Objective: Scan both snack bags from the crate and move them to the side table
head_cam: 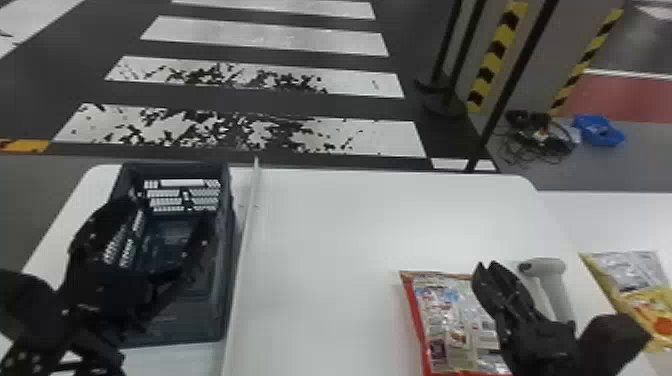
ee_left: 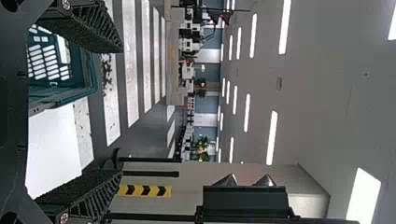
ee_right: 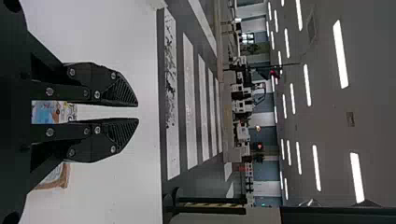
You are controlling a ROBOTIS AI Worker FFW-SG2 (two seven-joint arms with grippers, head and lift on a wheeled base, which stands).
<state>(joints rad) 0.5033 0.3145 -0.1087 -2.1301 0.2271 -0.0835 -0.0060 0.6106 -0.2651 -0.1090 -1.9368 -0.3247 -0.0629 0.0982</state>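
White counter [head_cam: 350, 225] carries the red bag [head_cam: 445, 320], whose scanning seems next; the yellow bag [head_cam: 642, 295] lies on the side counter [head_cam: 610, 217]. Left tool [head_cam: 169, 207] gapes empty over the crate [head_cam: 226, 280]; right tool [ee_right: 138, 112], barely parted and empty, should grasp the scanner [head_cam: 545, 266].

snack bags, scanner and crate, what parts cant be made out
All head view:
red-edged bag: right part, behind the right gripper
yellow bag: right part, cut off by the edge
scanner: handle end, behind the right gripper
crate: some inside, behind the left gripper
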